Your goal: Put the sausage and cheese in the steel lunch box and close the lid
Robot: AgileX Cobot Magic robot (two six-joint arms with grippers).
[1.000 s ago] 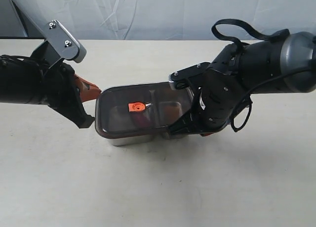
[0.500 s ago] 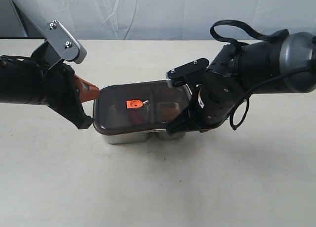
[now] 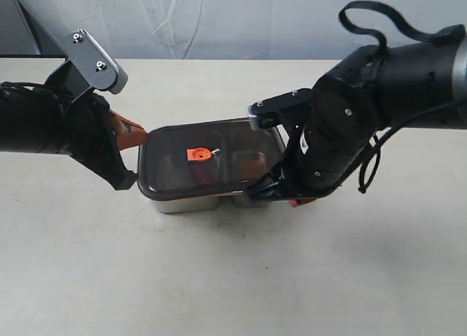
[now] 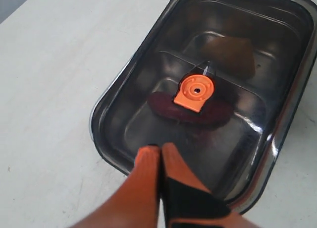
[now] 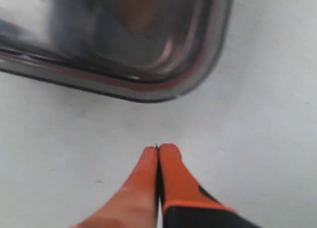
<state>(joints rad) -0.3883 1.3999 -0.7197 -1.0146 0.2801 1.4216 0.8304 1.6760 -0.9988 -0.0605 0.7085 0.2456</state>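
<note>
Left fingers (image 4: pixel 153 156): pressed together, holding nothing. The tips lie at the rim of one short end of the lid (image 4: pixel 148 74). Contact with the rim cannot be confirmed.

Right fingers (image 5: pixel 151 158): pressed together, holding nothing. The tips hang over the bare surface (image 3: pixel 219 277), just beside a rounded corner of the steel lunch box (image 3: pixel 190 204) at the end opposite the left fingers.

The lid lies on top of the steel lunch box and covers both compartments. Whether it is fully seated cannot be told. The orange valve tab (image 4: pixel 194 91) sits near the middle of the lid.

The sausage (image 4: pixel 218 116) shows through the lid as a dark red shape, in the compartment nearer the left fingers and partly under the valve tab. The cheese (image 4: pixel 237 52) shows as a dull brown wedge in the other compartment, beyond the divider.

The steel lunch box stands on the surface between the two arms.
</note>
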